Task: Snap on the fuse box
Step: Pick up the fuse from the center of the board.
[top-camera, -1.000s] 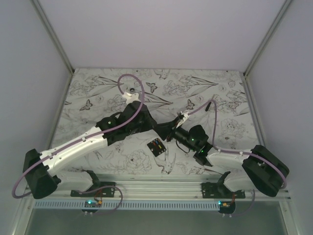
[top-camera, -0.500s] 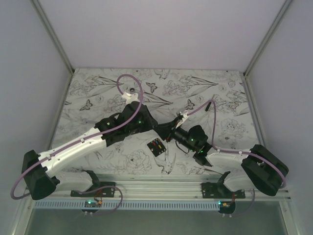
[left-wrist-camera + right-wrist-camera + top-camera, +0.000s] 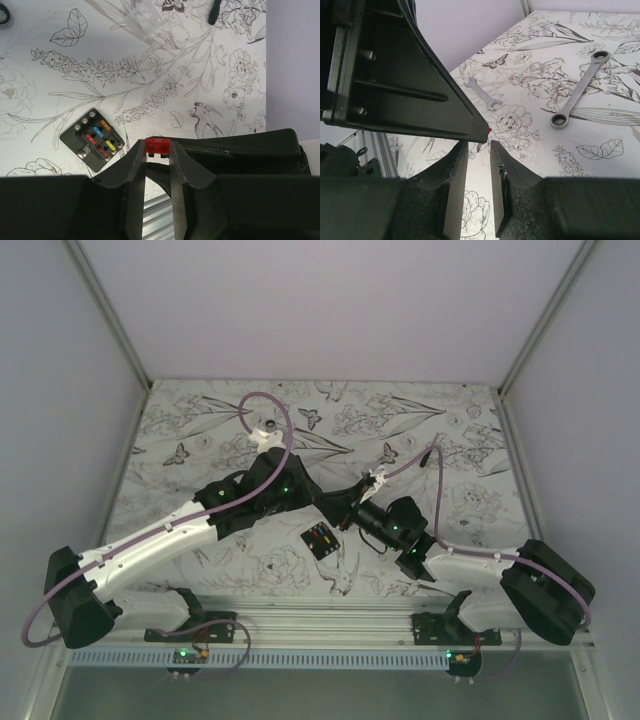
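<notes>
The fuse box (image 3: 95, 139), a small black block with red, yellow and blue fuses, lies flat on the flower-print table; from above the fuse box (image 3: 320, 539) sits just below where both grippers meet. My left gripper (image 3: 157, 152) is shut on a red fuse (image 3: 157, 145) marked 10, pinched at the fingertips with its prongs pointing back between them. My right gripper (image 3: 479, 147) faces it tip to tip, jaws apart, with the fuse's red edge showing at its gap. In the top view the left gripper (image 3: 322, 500) and right gripper (image 3: 345, 508) touch noses in mid-air.
A long silver wrench (image 3: 577, 92) and a smaller wrench (image 3: 482, 92) lie on the table beyond the right gripper. A clear plastic piece (image 3: 142, 22) and a thin black stick (image 3: 214, 12) lie farther out. The metal rail (image 3: 320, 625) runs along the near edge.
Both arms have shifted only slightly. The two grippers stay nose to nose above the fuse box, which has not moved.
</notes>
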### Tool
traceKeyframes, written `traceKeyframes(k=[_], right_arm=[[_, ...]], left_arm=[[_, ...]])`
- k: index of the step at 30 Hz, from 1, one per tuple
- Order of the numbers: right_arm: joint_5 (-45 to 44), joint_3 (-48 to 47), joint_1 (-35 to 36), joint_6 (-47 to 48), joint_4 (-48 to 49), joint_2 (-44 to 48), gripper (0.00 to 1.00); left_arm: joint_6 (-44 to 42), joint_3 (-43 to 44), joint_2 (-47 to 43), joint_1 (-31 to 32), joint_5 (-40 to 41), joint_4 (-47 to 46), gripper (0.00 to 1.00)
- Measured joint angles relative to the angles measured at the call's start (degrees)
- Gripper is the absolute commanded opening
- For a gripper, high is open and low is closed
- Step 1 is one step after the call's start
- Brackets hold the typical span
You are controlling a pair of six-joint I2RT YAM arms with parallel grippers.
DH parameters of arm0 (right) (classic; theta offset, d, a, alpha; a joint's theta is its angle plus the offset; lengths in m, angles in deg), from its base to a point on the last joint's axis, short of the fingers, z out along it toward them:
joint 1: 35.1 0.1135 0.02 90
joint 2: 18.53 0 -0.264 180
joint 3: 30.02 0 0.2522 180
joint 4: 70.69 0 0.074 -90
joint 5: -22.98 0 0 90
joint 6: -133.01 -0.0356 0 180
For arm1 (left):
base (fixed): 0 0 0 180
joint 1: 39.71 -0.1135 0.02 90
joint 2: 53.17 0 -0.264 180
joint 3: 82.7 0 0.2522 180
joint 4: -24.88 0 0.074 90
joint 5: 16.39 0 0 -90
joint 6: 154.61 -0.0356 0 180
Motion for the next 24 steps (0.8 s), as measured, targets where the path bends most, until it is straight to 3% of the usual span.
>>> traceKeyframes(k=[7, 11, 13, 19, 24], right_arm=[[-0.13, -0.33, 0.04, 0.66, -0.02, -0.02, 0.19], [-0.35, -0.37, 0.04, 1.01, -0.26, -0.02, 0.06], [-0.57, -0.37, 0.04, 1.16, -0.52, -0.02, 0.00], [-0.57, -0.55, 0.04, 2.54, -2.03, 0.66, 0.00], [0.37, -0.85, -0.15, 4.87, -6.03, 3.58, 0.00]], left_arm=[[0.02, 0.00, 0.00, 0.46, -0.15, -0.13, 0.22], [0.02, 0.00, -0.02, 0.52, -0.15, -0.28, 0.23], [0.00, -0.04, -0.04, 0.55, -0.13, -0.31, 0.30], [-0.96, -1.05, -1.99, 0.76, -0.07, -0.31, 0.44], [-6.75, -1.11, -5.33, 0.72, -0.46, -0.22, 0.53]])
